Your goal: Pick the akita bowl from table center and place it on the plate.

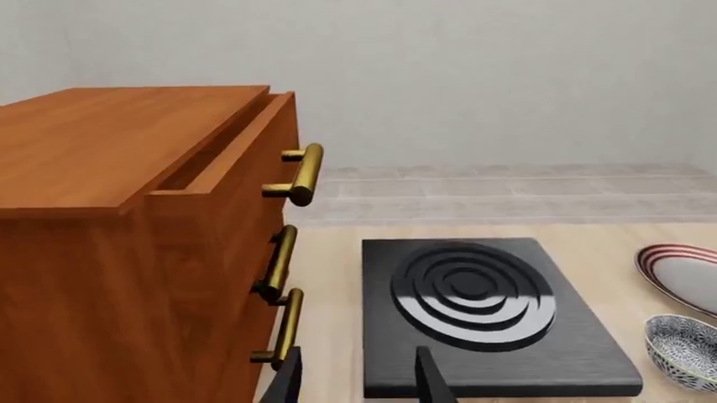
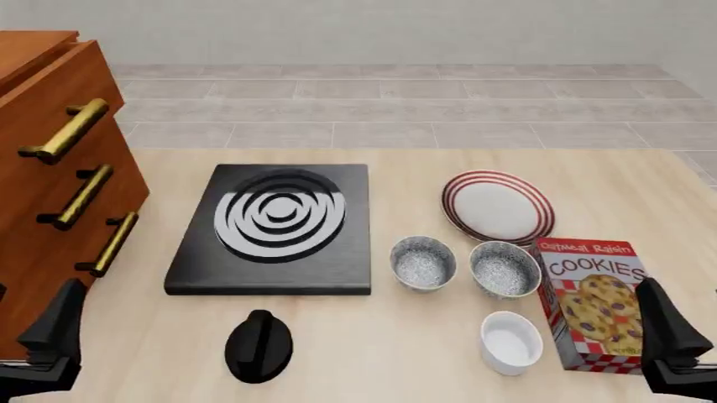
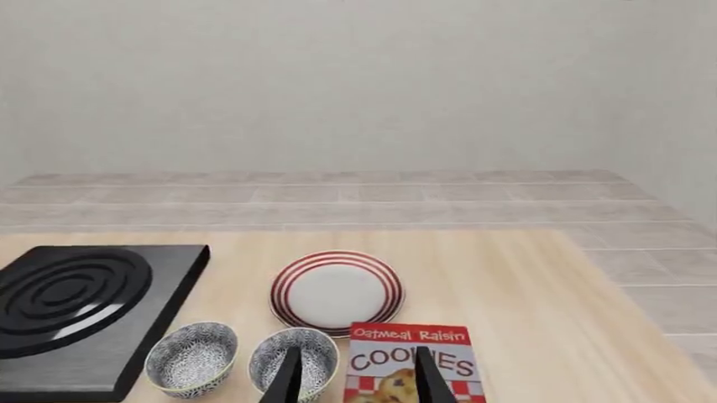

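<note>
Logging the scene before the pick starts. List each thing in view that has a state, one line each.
Akita bowl: upright, empty, on the table, not held.
Second speckled bowl: upright, empty.
White bowl: upright, empty.
Plate: flat, nothing on it.
Cookie box: lying flat, closed.
Top drawer: slightly open.
Left gripper: open, holding nothing.
Right gripper: open, holding nothing.

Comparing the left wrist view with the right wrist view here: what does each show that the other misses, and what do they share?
Only the left wrist view shows the wooden drawer cabinet with its brass handles.

Only the right wrist view shows the cookie box and a second speckled bowl, seen just past the right gripper.

Both show the black stove burner, the red-striped plate and one speckled bowl. Neither shows the white bowl or the black knob, which appear only in the front view.
</note>
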